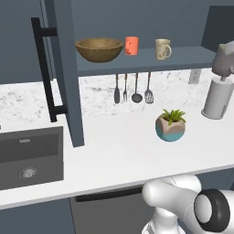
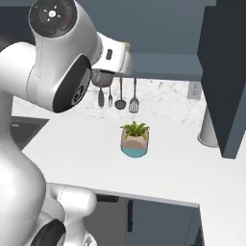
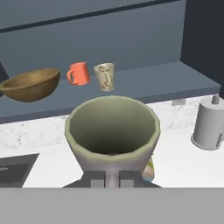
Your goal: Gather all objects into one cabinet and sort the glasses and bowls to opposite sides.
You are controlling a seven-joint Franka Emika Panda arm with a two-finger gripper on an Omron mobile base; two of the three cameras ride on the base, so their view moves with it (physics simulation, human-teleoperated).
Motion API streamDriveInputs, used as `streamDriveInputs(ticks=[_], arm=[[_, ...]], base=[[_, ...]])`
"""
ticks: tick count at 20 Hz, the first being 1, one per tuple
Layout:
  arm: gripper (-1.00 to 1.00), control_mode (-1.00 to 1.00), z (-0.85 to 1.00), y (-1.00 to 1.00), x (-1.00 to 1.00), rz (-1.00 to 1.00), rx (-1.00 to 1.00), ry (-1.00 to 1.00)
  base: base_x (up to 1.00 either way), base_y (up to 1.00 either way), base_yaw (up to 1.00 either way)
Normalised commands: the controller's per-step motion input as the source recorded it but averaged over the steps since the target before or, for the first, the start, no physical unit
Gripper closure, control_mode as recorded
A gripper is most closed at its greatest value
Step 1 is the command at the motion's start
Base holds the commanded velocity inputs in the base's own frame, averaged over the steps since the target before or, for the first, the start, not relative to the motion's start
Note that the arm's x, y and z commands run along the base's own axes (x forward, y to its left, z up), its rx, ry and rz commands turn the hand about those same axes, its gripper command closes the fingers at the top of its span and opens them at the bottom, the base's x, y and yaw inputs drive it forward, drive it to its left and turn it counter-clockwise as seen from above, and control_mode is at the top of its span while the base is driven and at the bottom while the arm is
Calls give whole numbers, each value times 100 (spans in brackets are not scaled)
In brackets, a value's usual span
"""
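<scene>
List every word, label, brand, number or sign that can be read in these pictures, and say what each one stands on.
No readable text anywhere.
Cream-beige mug on the cabinet shelf: a dark squiggly pattern, not letters.
Round cap of the white arm joint: small dots and marks, too small to read.
Wall outlet plate: blank.
Wide brown wooden bowl, small orange cup, and grey-brown mug held at the gripper: plain.

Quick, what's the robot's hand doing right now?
Gripper: shut on the grey-brown mug, held upright out in front of the cabinet shelf.
</scene>
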Motion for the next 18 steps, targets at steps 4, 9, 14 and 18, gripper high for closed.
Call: streamDriveInputs(ticks=[4,9,14,18], arm=[[100,-100,0,-14,83,-4,0,-2],[100,-100,0,5,47,0,-6,9],[100,-100,2,-6,91,-3,-7,2],[100,-100,1,-2,91,-6,-5,0]], base=[[0,0,0],[0,0,0],[0,0,0],[0,0,0]])
